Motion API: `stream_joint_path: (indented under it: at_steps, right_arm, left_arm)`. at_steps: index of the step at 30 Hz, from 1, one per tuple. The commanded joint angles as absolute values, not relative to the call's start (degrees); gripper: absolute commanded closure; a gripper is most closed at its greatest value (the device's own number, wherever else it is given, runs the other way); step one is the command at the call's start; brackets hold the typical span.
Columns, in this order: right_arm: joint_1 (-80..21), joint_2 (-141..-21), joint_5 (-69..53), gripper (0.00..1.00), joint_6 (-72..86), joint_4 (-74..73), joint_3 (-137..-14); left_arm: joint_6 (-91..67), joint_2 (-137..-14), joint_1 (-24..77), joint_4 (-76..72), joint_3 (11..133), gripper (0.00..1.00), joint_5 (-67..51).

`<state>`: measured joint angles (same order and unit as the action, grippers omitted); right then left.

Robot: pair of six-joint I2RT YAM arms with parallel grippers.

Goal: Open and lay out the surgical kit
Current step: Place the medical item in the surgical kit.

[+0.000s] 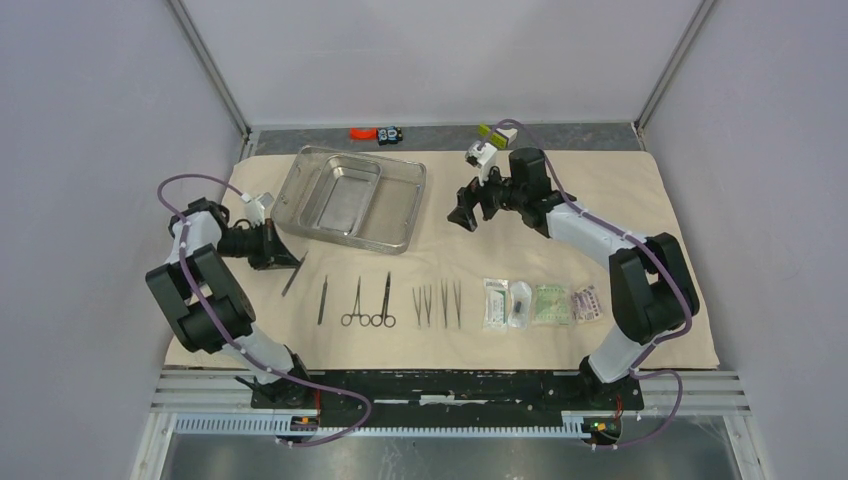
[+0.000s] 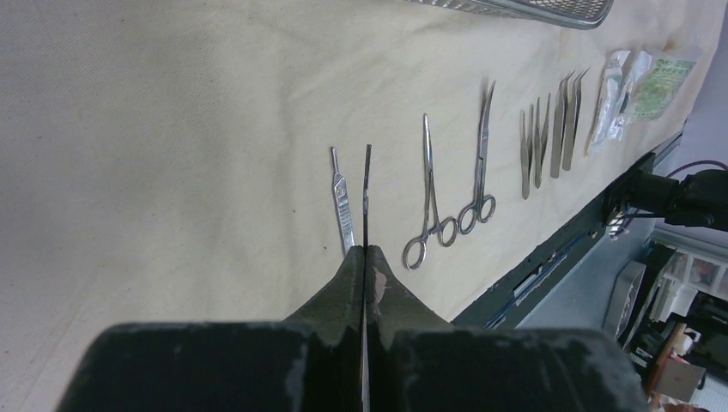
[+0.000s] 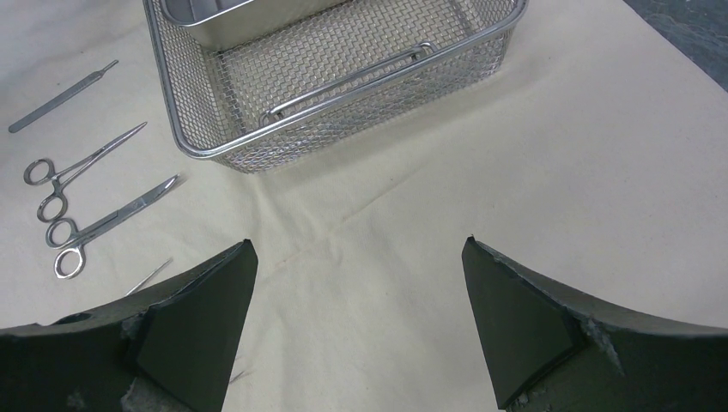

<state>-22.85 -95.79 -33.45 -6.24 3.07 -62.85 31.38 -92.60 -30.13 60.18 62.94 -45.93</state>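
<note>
Pale grey walls close in a table whose top is covered by the opened beige cloth wrap point(image 1: 600, 200), spread flat. At the far left of the cloth sits the steel tray point(image 1: 400, 205), a mesh-sided basket with a smaller inner tray point(image 1: 345, 195) resting in its left part. Along the near side of the cloth the kit lies in a left-to-right row: a slim flat handle point(image 1: 322, 300), then ring-handled forceps point(image 1: 355, 303) and scissors point(image 1: 384, 302) side by side, then a group of tweezers point(image 1: 440, 304), then 4 sealed packets point(image 1: 540, 304) just beside one another. The left gripper point(image 2: 367, 253) is at the left end of that row, near the tray's near-left corner, with its fingers pressed together on a thin flat instrument point(image 2: 367, 197) seen edge-on. That instrument points out over the cloth right next to the slim flat handle, and whether its tip touches the cloth cannot be told. The right gripper point(image 3: 359, 257) hangs over bare cloth to the right of the tray, facing it, its fingers spread wide with nothing between them. Beyond the cloth's far edge lie small orange and black pieces point(image 1: 377, 133) and, further right, a small yellow-green and white object point(image 1: 495, 128).
</note>
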Motion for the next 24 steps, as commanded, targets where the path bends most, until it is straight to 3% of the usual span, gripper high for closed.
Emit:
stream_joint_path:
  at_steps: [1,10,18,21,24]
  right_arm:
    - [-23.3,-94.5,-33.1,0.03,-6.5,5.4,-62.6]
    - [-25.8,-93.2,-36.7,0.03,-5.5,7.9,-62.0]
    - [-34.9,-96.0,-45.4,0.01,-6.1,7.0,-68.7]
    - [-37.8,-99.3,-48.7,0.10,-4.9,6.2,-73.0]
    - [-39.9,-101.9,-51.9,0.19,-2.9,6.2,-76.4]
  left_arm:
    - [29.4,-94.4,-30.3,60.7,64.8,0.98,-46.7]
    - [38.0,-91.2,-30.3,57.1,63.3,0.98,-57.1]
    - [77.1,-87.6,-30.3,82.2,64.0,0.98,-68.9]
    - [94.3,-88.2,-29.7,94.2,64.4,0.98,-71.9]
    - [94.6,-87.5,-26.3,94.3,64.2,0.98,-72.4]
